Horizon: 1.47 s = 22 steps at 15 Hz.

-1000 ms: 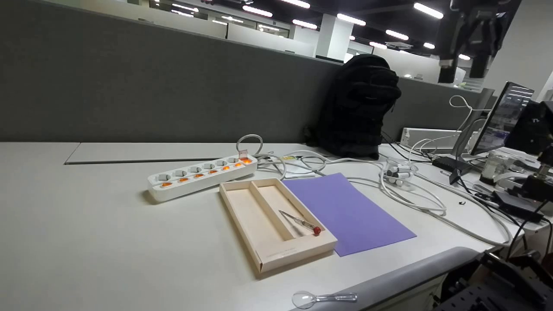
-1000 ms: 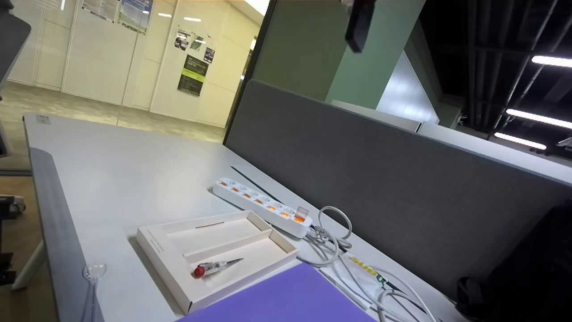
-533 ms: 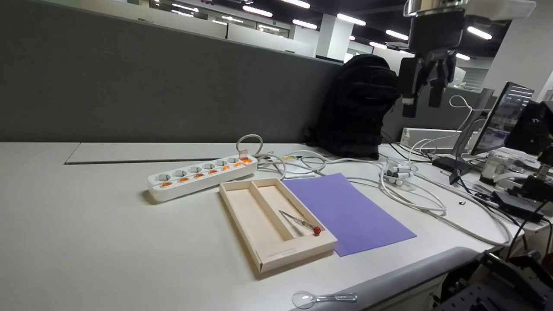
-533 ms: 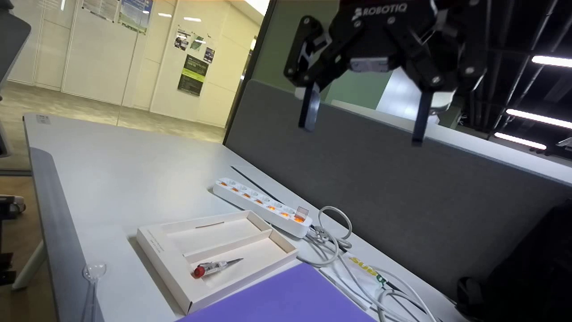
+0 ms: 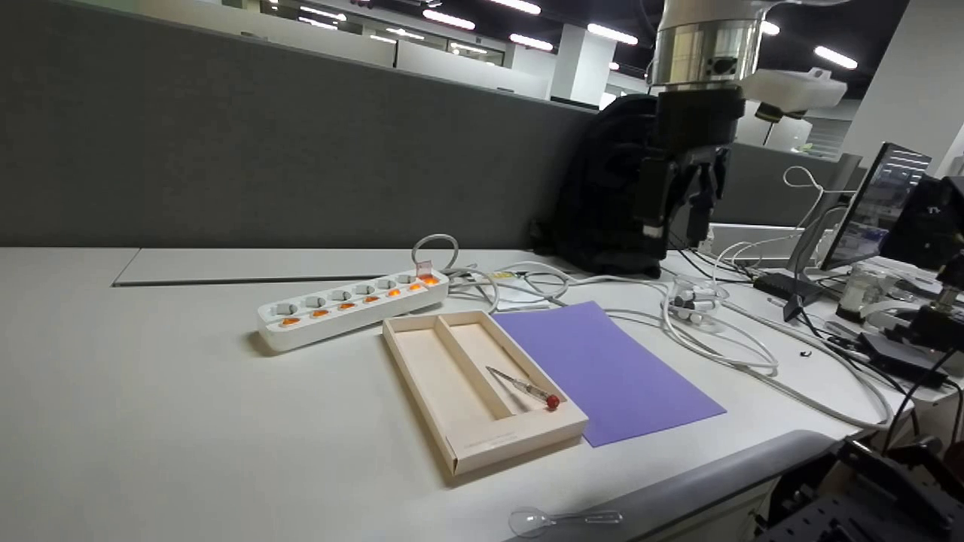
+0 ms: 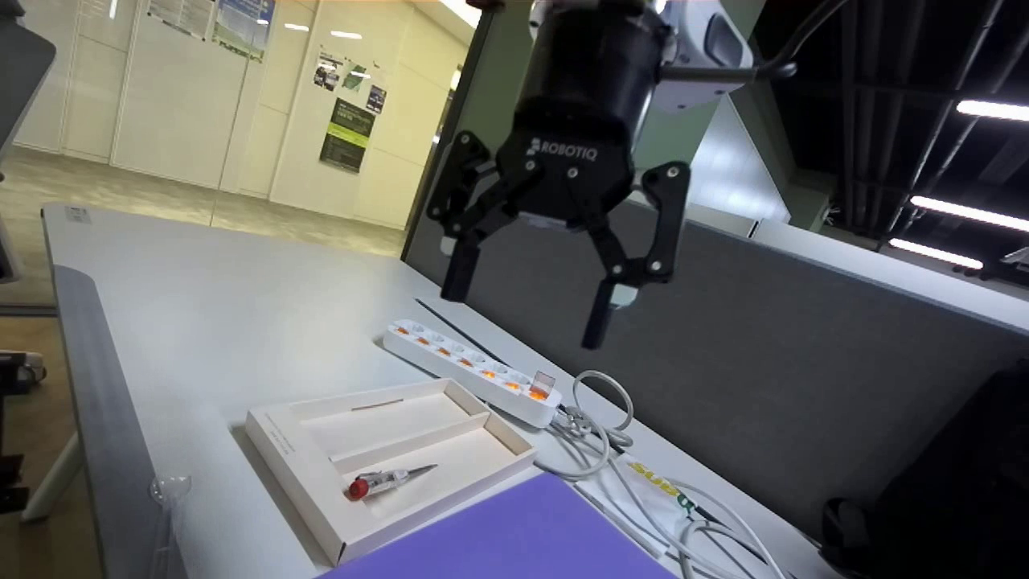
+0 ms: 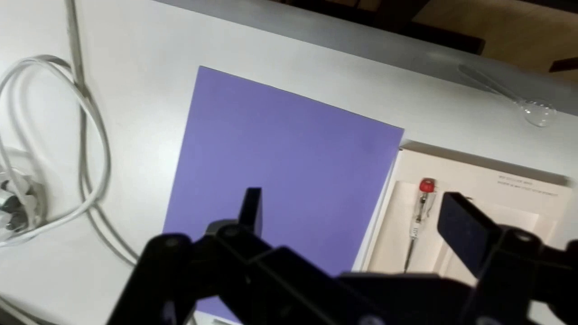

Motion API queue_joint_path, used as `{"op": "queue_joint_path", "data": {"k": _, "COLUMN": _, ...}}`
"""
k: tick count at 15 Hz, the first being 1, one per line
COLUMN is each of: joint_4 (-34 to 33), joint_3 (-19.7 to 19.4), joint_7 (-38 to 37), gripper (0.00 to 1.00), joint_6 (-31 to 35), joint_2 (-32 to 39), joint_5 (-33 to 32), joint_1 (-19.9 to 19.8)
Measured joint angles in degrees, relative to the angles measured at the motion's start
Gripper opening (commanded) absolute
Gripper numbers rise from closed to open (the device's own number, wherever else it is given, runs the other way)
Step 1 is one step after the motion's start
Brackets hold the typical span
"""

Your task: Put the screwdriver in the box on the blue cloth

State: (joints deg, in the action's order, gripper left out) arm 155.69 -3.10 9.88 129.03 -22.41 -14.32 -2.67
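The screwdriver [image 5: 533, 391] has a red-capped clear handle and a thin shaft. It lies inside the light-wood box [image 5: 520, 444], in the compartment nearer the blue cloth; it also shows in the wrist view [image 7: 419, 216]. The box lies on the white table beside the purplish-blue cloth [image 5: 617, 369], along its edge. The cloth is flat and bare; it fills the middle of the wrist view [image 7: 280, 149]. My gripper [image 6: 522, 320] is open and empty, high above the table. In the wrist view, one finger [image 7: 250, 212] appears over the cloth and the other over the box.
A white power strip [image 5: 354, 312] with orange switches lies behind the box. White cables [image 5: 708, 342] run past the cloth's far side. A clear plastic spoon [image 5: 565, 519] lies at the table's front edge. A black backpack [image 5: 595, 203] stands against the grey partition [image 5: 301, 150].
My gripper has come down into both exterior views, moving leftward and lower toward the box and cloth. Its jaws stay apart. The screwdriver, box and cloth have not moved.
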Motion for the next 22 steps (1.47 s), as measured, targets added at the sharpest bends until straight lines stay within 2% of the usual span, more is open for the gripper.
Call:
{"op": "queue_joint_path", "data": {"k": 8, "joint_4": -0.1, "joint_3": 1.1, "joint_7": 4.5, "gripper": 1.0, "joint_6": 3.0, "joint_2": 9.9, "joint_5": 11.1, "joint_1": 5.3}}
{"op": "queue_joint_path", "data": {"k": 16, "joint_4": -0.2, "joint_3": 1.4, "joint_7": 4.6, "gripper": 1.0, "joint_6": 3.7, "joint_2": 10.6, "joint_5": 11.6, "joint_1": 5.7}}
{"op": "queue_joint_path", "data": {"k": 22, "joint_4": 0.1, "joint_3": 3.9, "joint_7": 4.8, "gripper": 1.0, "joint_6": 15.7, "joint_2": 16.8, "joint_5": 11.5, "joint_1": 6.4}}
